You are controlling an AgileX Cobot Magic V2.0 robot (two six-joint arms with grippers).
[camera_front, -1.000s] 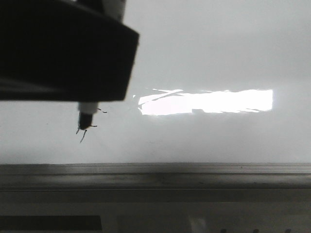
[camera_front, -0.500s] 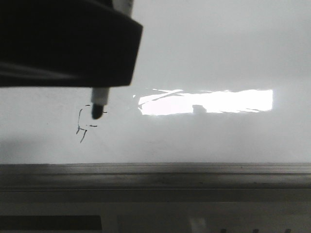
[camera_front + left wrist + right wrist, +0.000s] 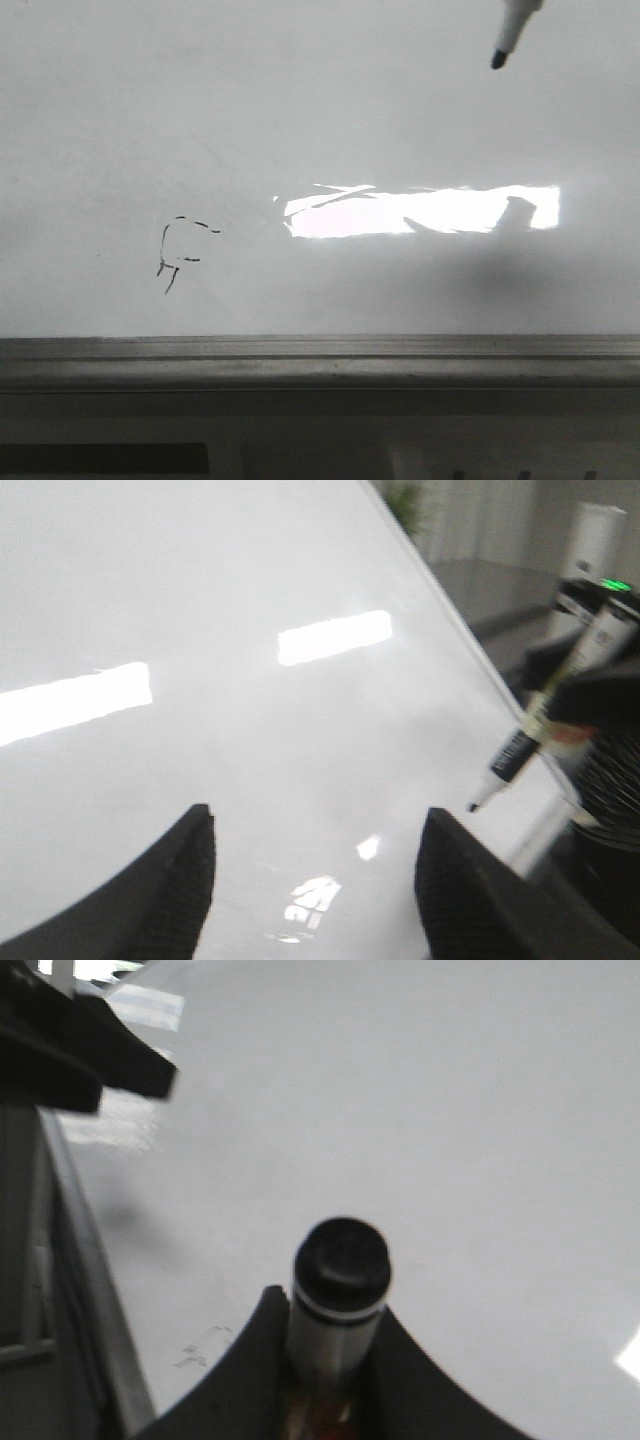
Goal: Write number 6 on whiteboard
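Marker (image 3: 510, 32) has swung from the near-left scribble (image 3: 180, 252) to far right, clamped in right gripper (image 3: 330, 1375), tip off whiteboard (image 3: 400, 130). No proper 6 yet; a broken scribble lies near-left. Left gripper (image 3: 315, 880) spread, empty.

Office/lab: whiteboard (image 3: 400, 120), potted plant (image 3: 405, 500)

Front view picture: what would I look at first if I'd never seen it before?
Probably the bright rectangle of reflected light in the middle of the whiteboard. Next, the small broken black scribble toward the lower left, and the marker poking in at the top right, tip off the board. In the right wrist view, the right gripper grips that marker; no full 6 shows yet.
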